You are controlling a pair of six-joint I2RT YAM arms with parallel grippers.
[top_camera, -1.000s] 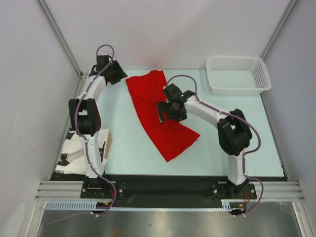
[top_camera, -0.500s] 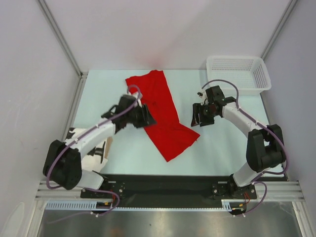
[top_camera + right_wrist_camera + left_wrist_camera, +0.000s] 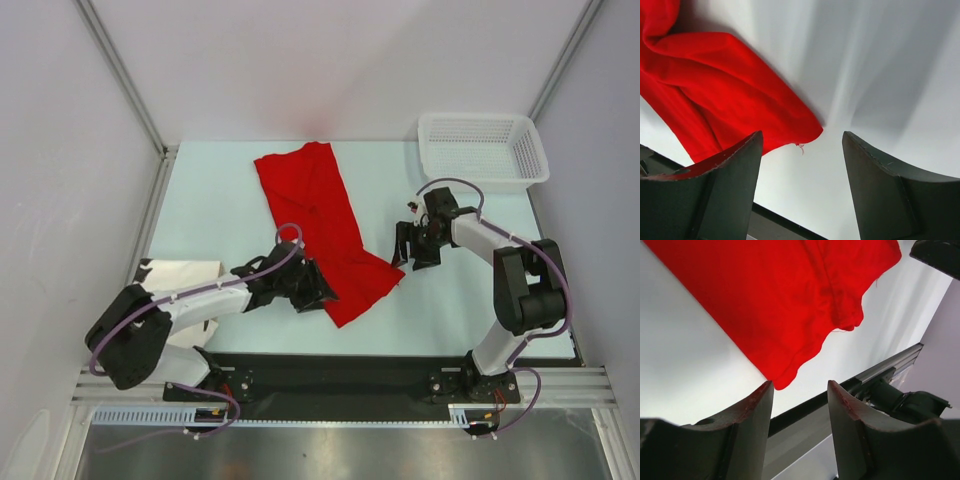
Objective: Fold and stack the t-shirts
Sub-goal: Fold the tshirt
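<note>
while both tools stand apart, the red shirt lies in a long strip left of the basket

where the white mesh basket [image 3: 478, 178] sits at the far right corner of the pale tabletop [image 3: 220, 210], the red t-shirt [image 3: 320, 225] lies to its left as a long, narrow strip. its far end is about level with the basket. the strip slants from there toward the near edge and a little to the right, ending in a point well nearer than the basket.

the right tool [image 3: 410, 258] hangs nearer than the basket and slightly to its left, just beside the strip's right-hand corner. its wrist view shows the tool [image 3: 802, 142] with its fingers wide apart, the shirt's [image 3: 715, 90] frayed corner between them and bare tabletop beside it.

the left tool [image 3: 322, 293] is low, far to the left of the basket and much nearer, at the strip's near point. from its wrist the tool [image 3: 800, 390] has its fingers apart and gripping nothing, with the cloth's [image 3: 790, 300] tip just beyond the gap.
</note>
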